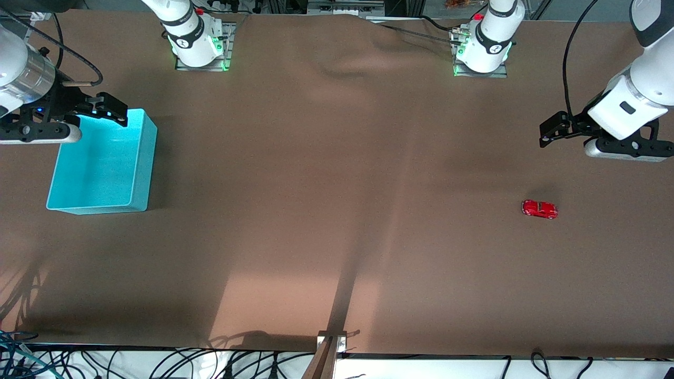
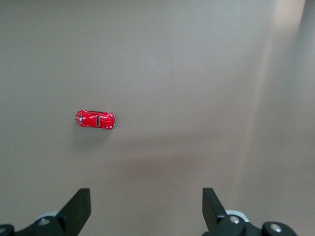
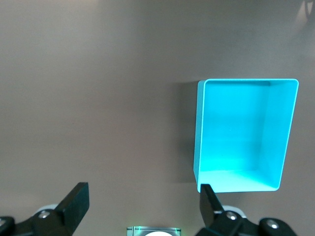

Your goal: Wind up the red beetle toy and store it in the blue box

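Note:
The red beetle toy (image 1: 539, 209) stands alone on the brown table toward the left arm's end; it also shows in the left wrist view (image 2: 96, 119). My left gripper (image 1: 551, 129) (image 2: 146, 201) hangs open and empty in the air over bare table, apart from the toy. The blue box (image 1: 102, 163) sits empty toward the right arm's end, and its inside shows in the right wrist view (image 3: 241, 132). My right gripper (image 1: 112, 109) is open and empty, up over the box's rim at the end toward the robots' bases (image 3: 144, 196).
The two arm bases (image 1: 197, 45) (image 1: 482, 50) stand along the table's edge by the robots. The brown cloth has a wrinkle (image 1: 342, 68) between them. A metal bracket (image 1: 331, 342) and cables (image 1: 158, 363) lie at the edge nearest the front camera.

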Controlling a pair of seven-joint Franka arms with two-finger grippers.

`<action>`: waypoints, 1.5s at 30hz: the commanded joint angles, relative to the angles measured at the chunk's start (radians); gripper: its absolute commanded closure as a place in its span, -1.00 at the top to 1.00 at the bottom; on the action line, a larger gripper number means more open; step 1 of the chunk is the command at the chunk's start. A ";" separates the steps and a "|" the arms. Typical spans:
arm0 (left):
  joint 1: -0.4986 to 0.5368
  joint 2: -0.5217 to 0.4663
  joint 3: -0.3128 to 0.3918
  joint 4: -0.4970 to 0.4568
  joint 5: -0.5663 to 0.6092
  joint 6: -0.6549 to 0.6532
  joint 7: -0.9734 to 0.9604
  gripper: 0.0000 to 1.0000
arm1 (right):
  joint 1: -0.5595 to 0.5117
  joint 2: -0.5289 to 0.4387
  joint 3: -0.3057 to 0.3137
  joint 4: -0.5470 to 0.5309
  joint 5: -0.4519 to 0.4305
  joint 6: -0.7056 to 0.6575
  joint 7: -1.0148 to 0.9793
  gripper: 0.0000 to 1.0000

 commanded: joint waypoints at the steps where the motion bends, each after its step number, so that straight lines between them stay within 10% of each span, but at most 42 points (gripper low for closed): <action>1: -0.006 0.016 0.001 0.037 0.021 -0.024 0.020 1.00 | -0.011 -0.015 0.012 -0.012 0.020 -0.006 0.012 1.00; 21: 0.005 0.052 0.009 0.049 0.009 -0.026 0.084 1.00 | -0.011 -0.021 0.012 -0.011 0.020 -0.004 0.012 1.00; 45: 0.134 0.257 0.009 0.064 0.024 0.058 0.846 1.00 | -0.011 -0.038 0.012 -0.011 0.020 -0.004 0.012 1.00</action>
